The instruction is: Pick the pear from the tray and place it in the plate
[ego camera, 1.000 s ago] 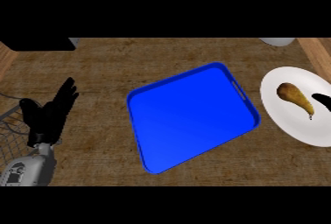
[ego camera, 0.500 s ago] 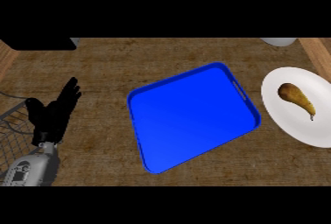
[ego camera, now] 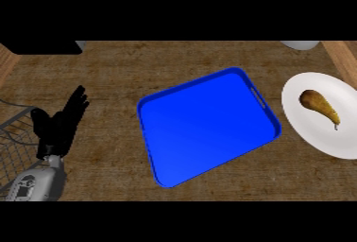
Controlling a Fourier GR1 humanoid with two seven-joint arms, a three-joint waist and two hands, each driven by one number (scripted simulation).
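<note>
A brown pear [ego camera: 320,107] lies on the white plate [ego camera: 317,134] at the right edge, stem toward the lower right. The blue tray [ego camera: 209,125] sits in the middle of the counter, turned at an angle, with nothing in it. My left hand [ego camera: 59,125] stands at the left, fingers straight and pointing up, holding nothing, well apart from the tray. My right hand shows nowhere in the view.
A wire rack [ego camera: 15,137] juts in at the left edge beside my left forearm. A black box [ego camera: 38,46] sits at the top left and a pale round object [ego camera: 301,44] at the top right. Wooden edges border both sides of the counter.
My left hand and forearm have drifted slightly to the right. The pear, plate and tray have not moved.
</note>
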